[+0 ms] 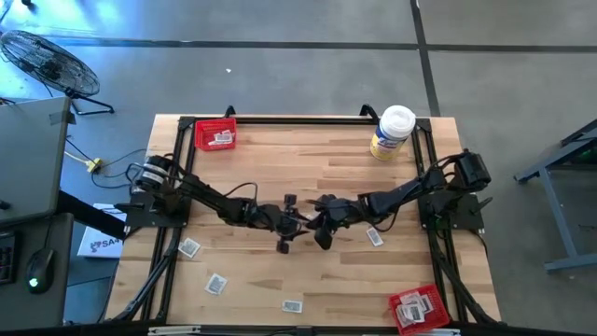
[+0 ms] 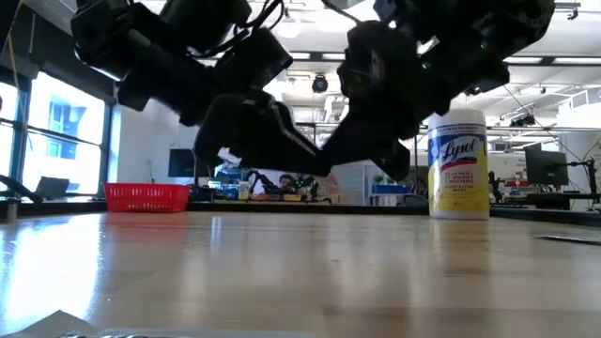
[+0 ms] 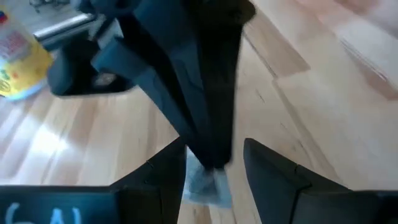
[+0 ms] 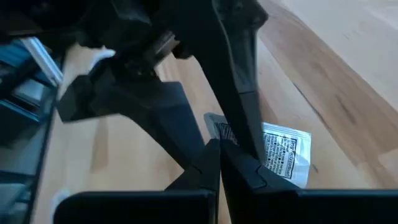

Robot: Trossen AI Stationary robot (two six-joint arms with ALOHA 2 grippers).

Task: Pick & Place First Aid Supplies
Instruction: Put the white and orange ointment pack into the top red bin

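Note:
My two grippers meet over the middle of the table. My right gripper [image 1: 323, 230] [image 4: 219, 155] is shut on a small white-and-grey packet [image 4: 283, 152] [image 3: 208, 186]. My left gripper [image 1: 288, 224] [image 3: 214, 174] is open, with one finger on each side of the right gripper's fingers [image 3: 211, 124] and of the packet, touching neither as far as I can see. Other packets lie flat on the wood [image 1: 189, 247], [image 1: 216, 283], [image 1: 292, 305], [image 1: 375, 237]. One red tray [image 1: 216, 133] sits at the far left and another [image 1: 417, 308] at the near right; both hold packets. My right gripper pinches the packet by one edge [image 4: 214, 132] between its two fingertips. The rest of the packet sticks out beyond the tips, between the left gripper's open fingers. In the low view both grippers stand above the table top.
A white-lidded, yellow-labelled tub [image 1: 392, 133] [image 2: 458, 164] stands near the far right corner. A dark frame [image 1: 298, 119] runs along the table's far edge and sides. Bare wood [image 1: 308, 168] lies between the grippers and the far edge.

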